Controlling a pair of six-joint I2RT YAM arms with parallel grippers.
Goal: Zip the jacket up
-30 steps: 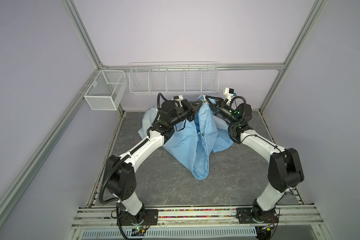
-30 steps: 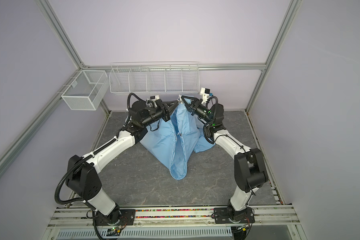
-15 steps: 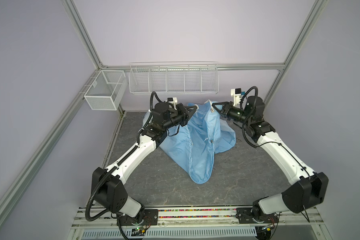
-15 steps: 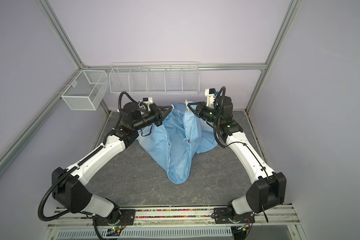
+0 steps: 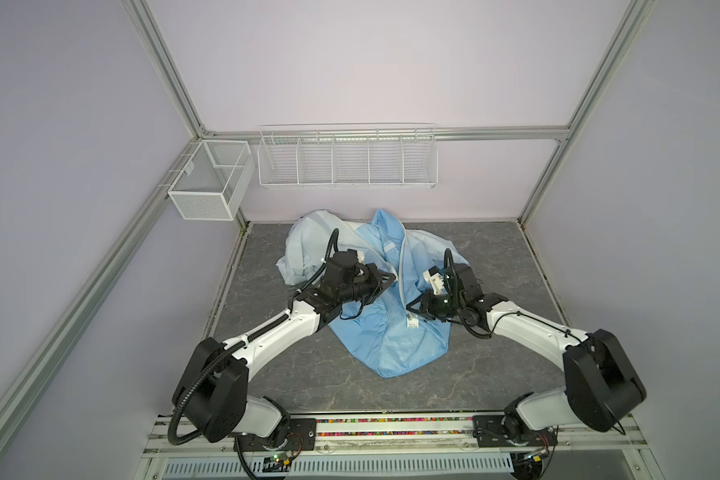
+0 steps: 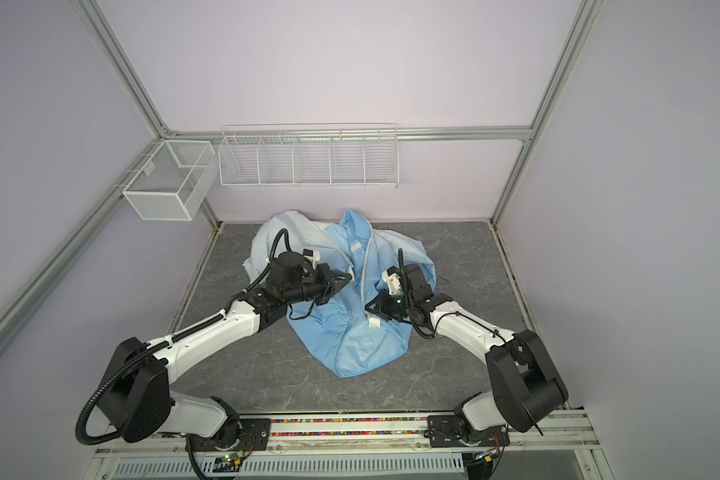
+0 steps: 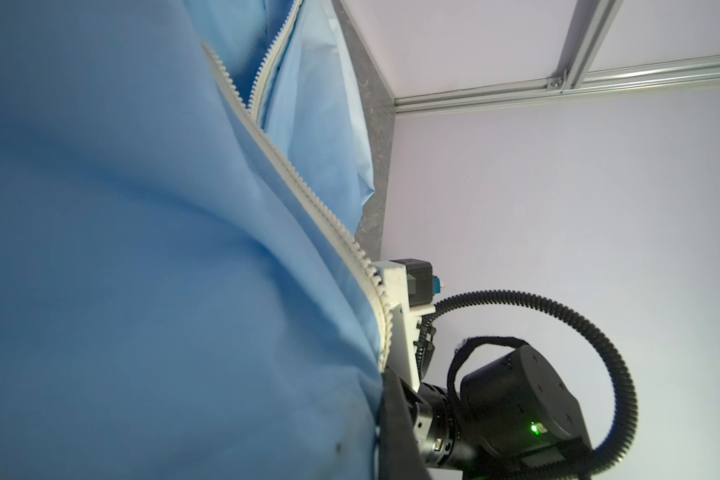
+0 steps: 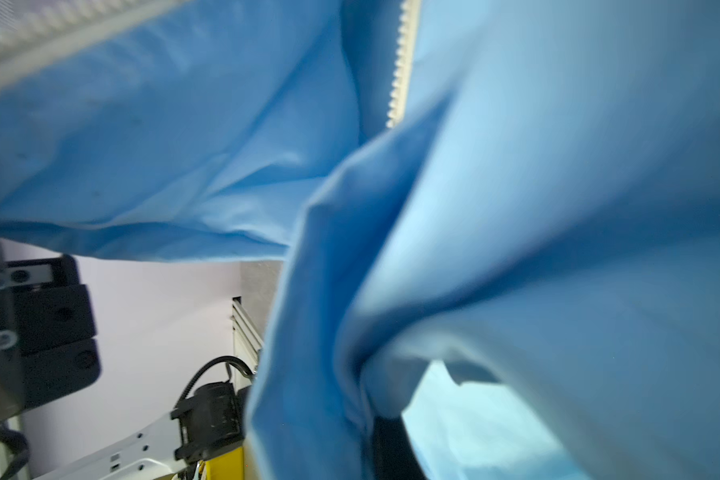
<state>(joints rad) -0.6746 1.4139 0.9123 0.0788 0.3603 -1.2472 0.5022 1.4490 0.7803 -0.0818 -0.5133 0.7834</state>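
Note:
The light-blue jacket (image 5: 395, 340) lies crumpled on the grey table in both top views, collar toward the back wall. Its paler part (image 6: 275, 237) is bunched at the back left. A white zipper (image 5: 404, 266) row runs down the front. My left gripper (image 5: 391, 276) is shut on the jacket's left zipper edge (image 7: 308, 195), held well above the table. My right gripper (image 5: 410, 308) is shut on a fold of jacket fabric (image 8: 329, 332) beside the zipper's lower end, just above a small white tag (image 6: 373, 323). Both wrist views are mostly filled with blue cloth.
A wire shelf (image 5: 348, 156) hangs on the back wall, and a mesh basket (image 5: 208, 183) is fixed at the back left corner. Aluminium frame posts border the grey table (image 5: 495, 266). The arm bases sit on a rail (image 5: 391, 428) at the front.
Both arms have come down and toward the front with the jacket. The jacket, hanging raised near the back wall a second ago, now lies on the table.

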